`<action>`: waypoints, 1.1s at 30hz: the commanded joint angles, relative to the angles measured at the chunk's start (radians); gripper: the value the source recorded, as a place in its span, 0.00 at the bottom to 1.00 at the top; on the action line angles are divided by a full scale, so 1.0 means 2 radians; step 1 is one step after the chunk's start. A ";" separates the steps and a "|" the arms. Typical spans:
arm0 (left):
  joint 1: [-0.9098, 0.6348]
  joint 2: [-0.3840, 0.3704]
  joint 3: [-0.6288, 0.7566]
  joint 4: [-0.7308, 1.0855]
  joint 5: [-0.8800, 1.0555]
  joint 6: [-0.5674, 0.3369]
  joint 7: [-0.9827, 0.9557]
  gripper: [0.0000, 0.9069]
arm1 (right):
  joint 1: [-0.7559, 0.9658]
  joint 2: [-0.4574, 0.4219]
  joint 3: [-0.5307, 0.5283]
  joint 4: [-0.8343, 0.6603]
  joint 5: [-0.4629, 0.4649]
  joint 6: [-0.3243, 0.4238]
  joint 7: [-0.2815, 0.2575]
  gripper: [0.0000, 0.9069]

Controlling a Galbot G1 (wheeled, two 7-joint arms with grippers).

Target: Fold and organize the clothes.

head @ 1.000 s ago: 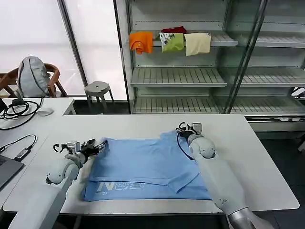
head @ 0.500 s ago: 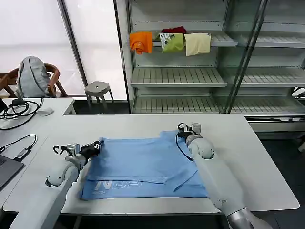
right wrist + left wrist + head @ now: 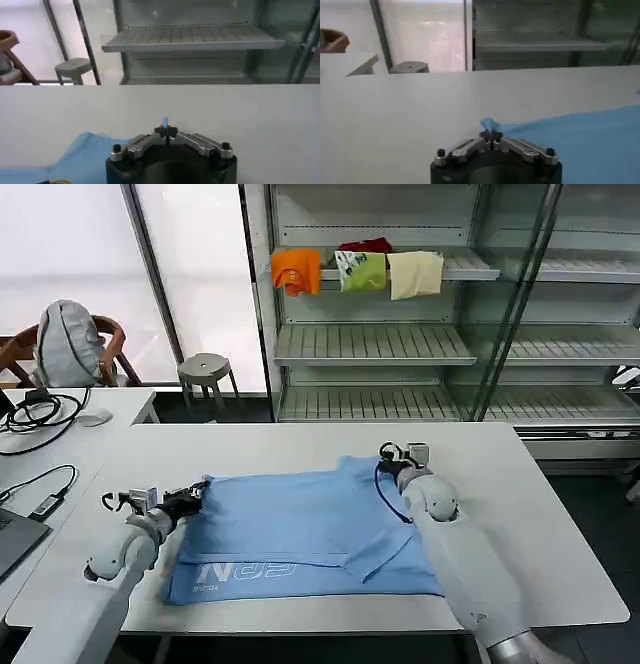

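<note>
Currently my left gripper (image 3: 197, 494) is clenched on the far left corner of the sky-blue T-shirt (image 3: 300, 534), which lies partly folded on the white table (image 3: 540, 524), its pale lettering along the near edge. My right gripper (image 3: 392, 456) pinches the shirt's far right edge; in the right wrist view a sliver of blue cloth shows between its closed fingertips (image 3: 166, 131).
</note>
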 commanded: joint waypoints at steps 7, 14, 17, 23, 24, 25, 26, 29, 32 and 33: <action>0.103 0.005 -0.046 -0.118 -0.018 -0.019 -0.009 0.02 | -0.108 -0.045 0.031 0.171 0.014 0.000 0.007 0.00; 0.170 -0.011 -0.068 -0.153 0.000 -0.041 -0.007 0.02 | -0.194 -0.055 0.056 0.243 0.013 0.000 0.003 0.00; 0.179 -0.010 -0.077 -0.166 0.000 -0.040 -0.008 0.02 | -0.215 -0.059 0.062 0.265 0.007 0.001 0.003 0.00; 0.215 -0.011 -0.088 -0.190 0.009 -0.046 -0.009 0.02 | -0.254 -0.065 0.078 0.292 -0.003 0.001 0.002 0.00; 0.220 -0.013 -0.090 -0.194 0.011 -0.046 -0.009 0.02 | -0.259 -0.066 0.080 0.295 -0.004 0.001 0.001 0.00; 0.221 -0.014 -0.091 -0.194 0.011 -0.046 -0.010 0.02 | -0.262 -0.068 0.083 0.298 -0.006 0.001 -0.001 0.00; 0.223 -0.015 -0.091 -0.195 0.011 -0.046 -0.011 0.02 | -0.264 -0.070 0.086 0.299 -0.008 0.001 -0.002 0.00; 0.226 -0.018 -0.091 -0.199 0.011 -0.046 -0.011 0.02 | -0.269 -0.079 0.094 0.297 -0.008 0.001 -0.005 0.00; 0.232 -0.021 -0.092 -0.205 0.012 -0.046 -0.012 0.02 | -0.271 -0.082 0.098 0.298 -0.007 0.001 -0.007 0.00; 0.235 -0.022 -0.093 -0.207 0.015 -0.046 -0.011 0.02 | -0.273 -0.083 0.098 0.298 -0.007 0.001 -0.008 0.00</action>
